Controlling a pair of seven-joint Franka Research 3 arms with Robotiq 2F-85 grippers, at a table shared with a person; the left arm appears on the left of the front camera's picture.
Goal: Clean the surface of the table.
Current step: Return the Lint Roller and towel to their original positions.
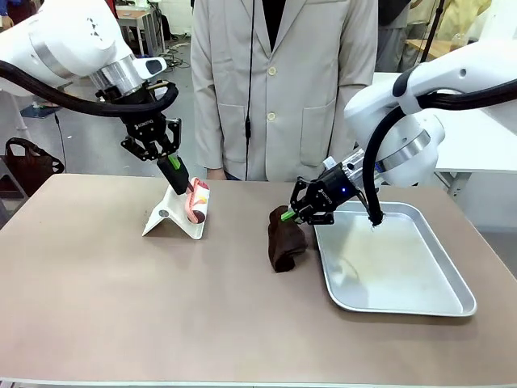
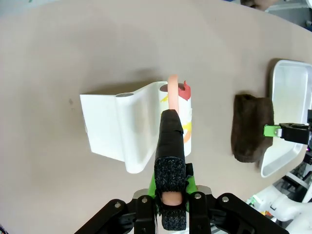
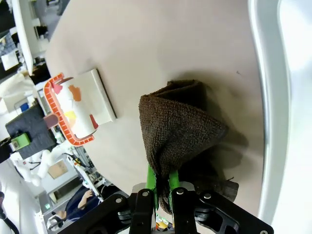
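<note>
The brownish table (image 1: 145,307) spans the front view. On it rests a lint roller (image 1: 172,217) with a decorated white cylinder and a pink and orange frame. My left gripper (image 1: 170,163) is shut on its black-wrapped handle (image 2: 169,141), and the roller's white stand (image 2: 105,124) lies on the tabletop. My right gripper (image 1: 292,214) is shut on the top of a dark brown cloth (image 1: 285,242). The cloth hangs down to the table just left of the tray. In the right wrist view the cloth (image 3: 175,126) bunches out from between the green pads of my right gripper (image 3: 163,183).
A shiny metal tray (image 1: 404,307) lies at the right, its left rim close to the cloth. A person in a pale grey coat (image 1: 283,81) stands at the far edge. Bare tabletop stretches across the front and left.
</note>
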